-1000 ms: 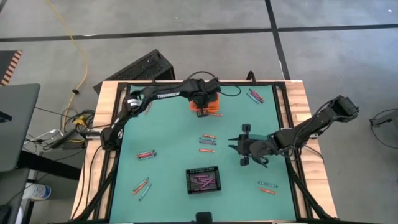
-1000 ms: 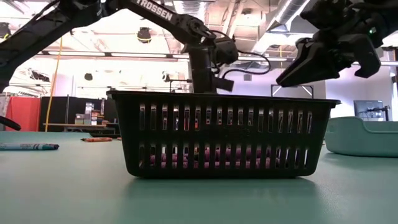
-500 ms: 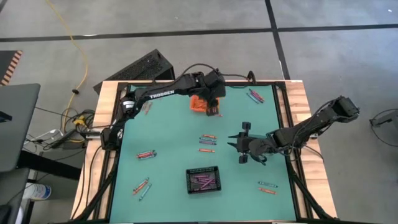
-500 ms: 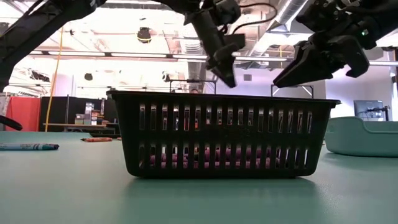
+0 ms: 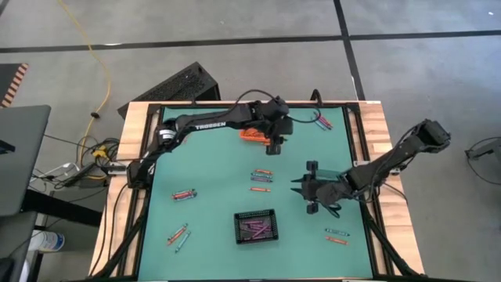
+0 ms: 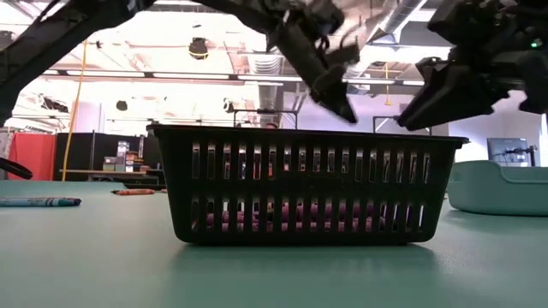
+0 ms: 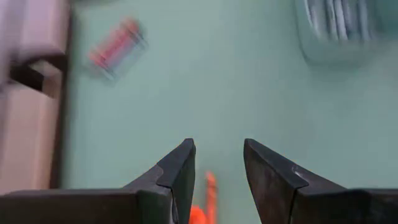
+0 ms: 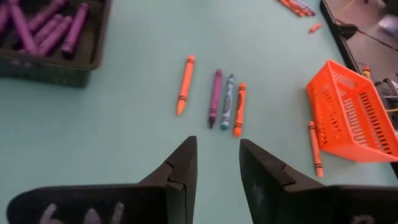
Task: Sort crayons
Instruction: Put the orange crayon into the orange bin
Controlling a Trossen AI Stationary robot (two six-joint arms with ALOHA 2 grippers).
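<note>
**Many crayons still loose on the green mat**

Several thin paper-wrapped wax crayons (image 8: 215, 97) lie in small groups across the teal-green table mat (image 5: 211, 180): one cluster near the middle, others toward the far right corner, the left edge and the near corners. They should be light, stiff and brittle, and the paper gives some friction, so a pinch across the middle of the shaft suits them.

The left gripper (image 5: 275, 142) hovers by the orange slotted plastic bin (image 5: 250, 135) near the far edge, fingers parted and holding nothing. The right gripper (image 5: 311, 193) hangs right of centre, likewise parted and empty.

The black slotted basket (image 5: 257, 227), near the front edge, holds purple crayons. Crayons lying side by side may, I think, crowd a clean pinch.
</note>
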